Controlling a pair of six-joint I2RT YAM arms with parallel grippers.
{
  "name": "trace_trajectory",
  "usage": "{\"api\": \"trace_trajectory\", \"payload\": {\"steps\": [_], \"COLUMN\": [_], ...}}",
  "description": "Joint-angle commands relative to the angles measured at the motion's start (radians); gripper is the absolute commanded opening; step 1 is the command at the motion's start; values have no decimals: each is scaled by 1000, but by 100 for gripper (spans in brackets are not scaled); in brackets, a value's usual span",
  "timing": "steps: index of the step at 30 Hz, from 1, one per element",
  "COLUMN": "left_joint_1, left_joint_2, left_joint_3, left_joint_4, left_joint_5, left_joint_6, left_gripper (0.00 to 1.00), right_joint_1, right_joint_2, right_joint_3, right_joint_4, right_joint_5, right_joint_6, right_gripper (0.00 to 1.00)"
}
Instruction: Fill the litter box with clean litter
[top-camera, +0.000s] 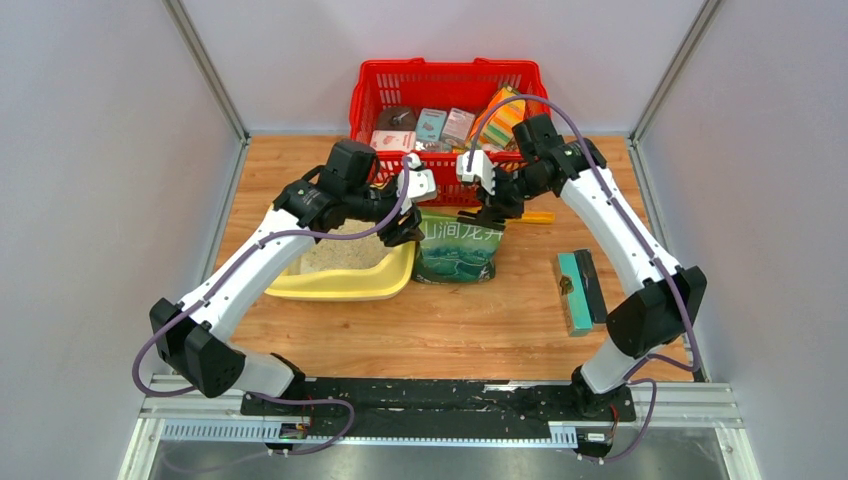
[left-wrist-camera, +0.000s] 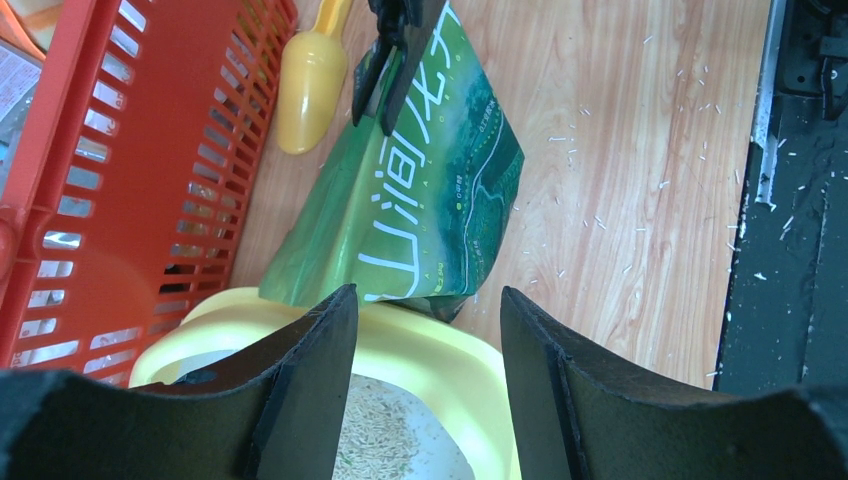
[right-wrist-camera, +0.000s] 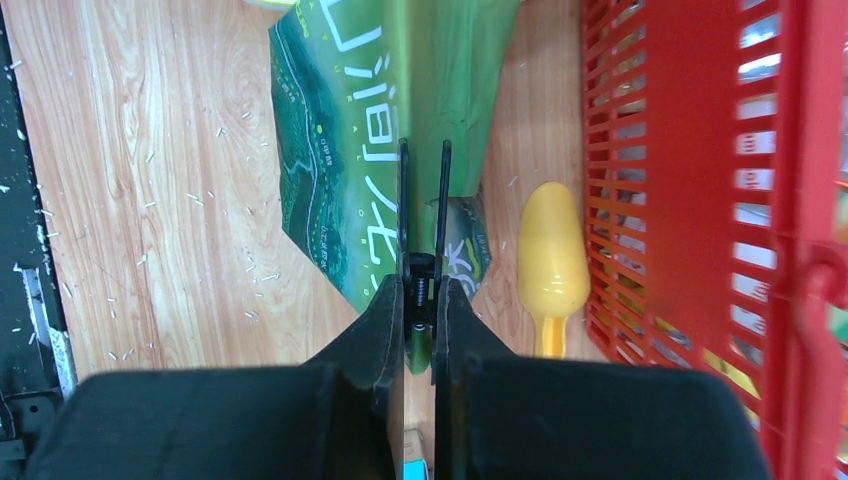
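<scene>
The litter box (top-camera: 335, 285) sits on the left-centre of the wooden surface (top-camera: 500, 320), just in front of the red mesh basket (top-camera: 450, 85) and partly under the left arm. A layer of clean litter (top-camera: 338, 255) covers its floor. In the left wrist view, beige grains (left-wrist-camera: 375, 440) lie inside the pale-yellow rim (left-wrist-camera: 440, 345).

The left end effector (left-wrist-camera: 425, 295) hovers over the box's right end. Its jaws are spread wide with nothing between them.

A green bag with white characters (top-camera: 460, 250) stands just beside that end of the box. The left wrist view shows its lower edge touching or overlapping the rim. The right end effector (right-wrist-camera: 423, 200) has its jaws drawn almost together and squeezes a black clip open at the bag's upper edge. The left wrist view shows the same grip, with the black clip's open jaws around the top of the bag (left-wrist-camera: 430, 200).

A yellow-orange plastic scoop (right-wrist-camera: 552, 255) lies on the surface between the bag and the basket wall (right-wrist-camera: 690, 200). It touches neither.

Loose pale grains (right-wrist-camera: 200, 200) are scattered over the wood near the bag and toward the black base plate (top-camera: 440, 398). A flat teal-and-black object (top-camera: 580, 290) lies well apart on the right side, beside the right arm. Small packets (top-camera: 430, 125) sit inside the basket.
</scene>
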Motion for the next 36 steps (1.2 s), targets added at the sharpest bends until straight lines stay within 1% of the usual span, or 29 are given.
{"api": "trace_trajectory", "payload": {"steps": [1, 3, 5, 6, 7, 9, 10, 13, 14, 15, 16, 17, 21, 23, 27, 29, 33, 36], "left_joint_1": [1, 1, 3, 1, 1, 1, 1, 1, 1, 1, 3, 1, 1, 1, 0, 1, 3, 3], "left_joint_2": [-49, -49, -49, -49, -49, -46, -43, -40, -40, -41, -42, -43, -45, -46, -49, -52, -42, -34], "left_joint_3": [-7, -13, -19, -21, -21, -24, -27, -27, -30, -32, -32, -36, -36, -35, -41, -50, -53, -46], "left_joint_4": [2, 2, 6, 9, 11, 22, 26, 28, 25, 22, 22, 22, 13, 8, -14, -15, -9, -12], "left_joint_5": [5, 3, 3, 6, 5, -4, -13, -29, -27, -30, -30, -32, -27, -26, -40, -46, -58, -55], "left_joint_6": [-8, -5, -3, -5, -6, -19, -35, -31, -26, -25, -22, -22, -22, -17, 4, 14, 6, 4], "left_gripper": [63, 63, 62, 62, 63, 62, 63, 63, 63, 63, 63, 63, 63, 63, 63, 63, 63, 63], "right_joint_1": [1, -4, -7, -10, -8, -11, -10, -10, -10, -10, -10, -10, -15, -25, -88, -123, -166, -209], "right_joint_2": [-122, -142, -180, -196, -232, -271, -301, -309, -300, -279, -270, -262, -240, -202, -124, -87, -17, 16], "right_joint_3": [99, 86, 37, -41, -83, -176, -251, -371, -391, -411, -464, -489, -620, -663, -707, -720, -740, -723], "right_joint_4": [-60, -111, -186, -209, -252, -272, -287, -332, -352, -404, -410, -407, -309, -288, -272, -260, -177, -113], "right_joint_5": [-9, -17, -26, -30, -32, -37, -40, -53, -60, -61, -61, -54, -31, -6, 8, 20, 49, 23], "right_joint_6": [38, 27, -1, -17, -36, -79, -88, -134, -180, -212, -226, -228, -234, -246, -297, -306, -292, -265], "right_gripper": [0, 0, 0, 0, 0, 0, 0, 0, 1, 2, 3, 3, 2, 2, 3, 5, 11, 11]}}
